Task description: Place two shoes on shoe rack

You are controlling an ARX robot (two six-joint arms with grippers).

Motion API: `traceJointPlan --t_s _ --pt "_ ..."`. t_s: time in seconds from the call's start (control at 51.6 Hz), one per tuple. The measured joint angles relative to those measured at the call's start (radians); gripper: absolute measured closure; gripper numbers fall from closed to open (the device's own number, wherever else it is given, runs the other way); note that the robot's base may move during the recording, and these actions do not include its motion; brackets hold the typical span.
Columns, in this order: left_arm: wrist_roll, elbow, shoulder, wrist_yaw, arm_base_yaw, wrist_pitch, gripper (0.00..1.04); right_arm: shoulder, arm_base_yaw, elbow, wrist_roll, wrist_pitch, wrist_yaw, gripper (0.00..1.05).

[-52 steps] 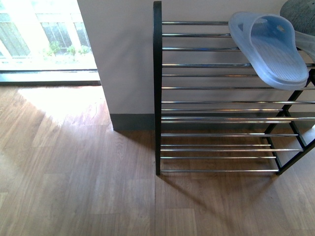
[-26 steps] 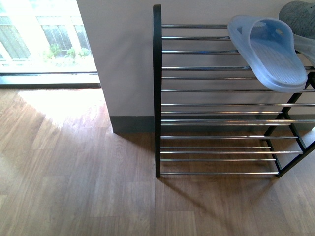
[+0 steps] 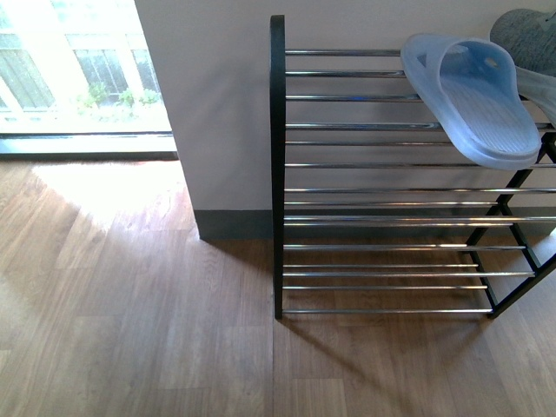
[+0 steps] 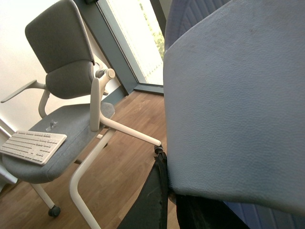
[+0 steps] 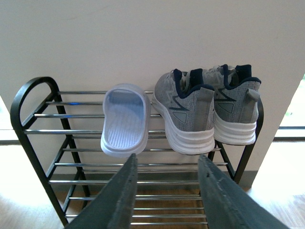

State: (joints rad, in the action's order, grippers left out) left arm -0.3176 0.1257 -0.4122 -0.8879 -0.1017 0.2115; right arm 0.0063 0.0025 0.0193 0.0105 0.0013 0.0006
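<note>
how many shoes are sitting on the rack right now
3, all on the top tier of the shoe rack: a light blue slipper, then two grey sneakers, one beside the slipper and one at the rack's end. The lower tiers in view hold none.

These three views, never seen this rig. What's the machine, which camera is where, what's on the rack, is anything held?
It is a robot with two arms, each ending in a gripper. The front view looks out from its body: the shoe rack on a wood floor, a blue slipper on top. The right wrist view looks past the open, empty right gripper at the rack's top tier: the slipper, then the two grey sneakers side by side. The left wrist view faces away: an office chair with a keyboard on its seat; the left gripper's dark fingers are visible at the bottom.
</note>
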Motion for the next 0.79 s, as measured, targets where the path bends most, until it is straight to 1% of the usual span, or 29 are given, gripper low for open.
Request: traceJointPlan --t_s 0.019,0.058,0.116,0.232,0.252,0.31,0.329,0.387,0.426,0.445,0.465,0.484,0.503,0.542,0.562,0.6,0.62,0.755,0.794 --pt "0.0 0.0 0.0 0.001 0.0 0.0 1.03 -0.001 0.0 0.0 0.0 0.0 0.0 0.62" --pt "0.0 0.0 0.0 0.0 0.0 0.0 1.03 -0.001 0.0 0.0 0.0 0.0 -0.002 0.55" --pt "0.0 0.0 0.0 -0.003 0.0 0.0 1.03 -0.001 0.0 0.0 0.0 0.0 -0.003 0.48" --pt "0.0 0.0 0.0 -0.001 0.0 0.0 1.03 -0.001 -0.001 0.0 0.0 0.0 -0.002 0.28" --pt "0.0 0.0 0.0 -0.001 0.0 0.0 1.03 -0.001 -0.001 0.0 0.0 0.0 -0.002 0.27" --pt "0.0 0.0 0.0 -0.002 0.0 0.0 1.03 -0.001 -0.001 0.0 0.0 0.0 -0.002 0.13" --pt "0.0 0.0 0.0 -0.002 0.0 0.0 1.03 -0.001 -0.001 0.0 0.0 0.0 -0.002 0.1" --pt "0.001 0.0 0.0 0.008 0.002 -0.002 1.03 -0.001 -0.001 0.0 -0.001 0.0 -0.003 0.08" --pt "0.052 0.014 -0.007 0.111 0.023 -0.059 1.03 0.0 0.0 0.0 -0.001 0.0 -0.001 0.09" --pt "0.091 0.035 -0.022 0.209 0.033 -0.114 1.03 -0.001 -0.001 0.0 -0.001 0.0 0.001 0.09" --pt "0.101 0.048 -0.035 0.232 0.035 -0.137 1.03 -0.001 -0.001 0.0 -0.001 0.0 0.002 0.09" --pt "0.153 0.077 -0.074 0.329 0.033 -0.159 1.03 -0.001 -0.001 0.0 -0.001 -0.001 0.006 0.09" --pt "0.205 0.125 -0.152 0.451 0.014 -0.153 1.03 -0.001 -0.001 0.0 -0.003 -0.002 0.008 0.09" --pt "0.299 0.222 -0.305 0.599 -0.044 -0.101 1.03 -0.001 -0.001 0.0 -0.003 -0.002 0.005 0.09" --pt "0.331 0.263 -0.368 0.657 -0.069 -0.085 1.03 -0.001 -0.001 0.0 -0.003 -0.002 0.006 0.09" --pt "0.389 0.37 -0.525 0.711 -0.119 -0.061 1.03 -0.001 -0.001 0.0 -0.003 -0.002 0.003 0.09" --pt "0.406 0.413 -0.586 0.717 -0.136 -0.054 1.03 -0.001 -0.001 0.0 -0.003 -0.002 0.003 0.09" --pt "0.447 0.625 -0.875 0.72 -0.205 -0.057 1.03 -0.002 -0.001 0.0 -0.003 -0.002 0.003 0.09" --pt "0.449 0.681 -0.956 0.707 -0.221 -0.066 1.03 -0.002 -0.001 0.0 -0.003 -0.002 0.002 0.09"
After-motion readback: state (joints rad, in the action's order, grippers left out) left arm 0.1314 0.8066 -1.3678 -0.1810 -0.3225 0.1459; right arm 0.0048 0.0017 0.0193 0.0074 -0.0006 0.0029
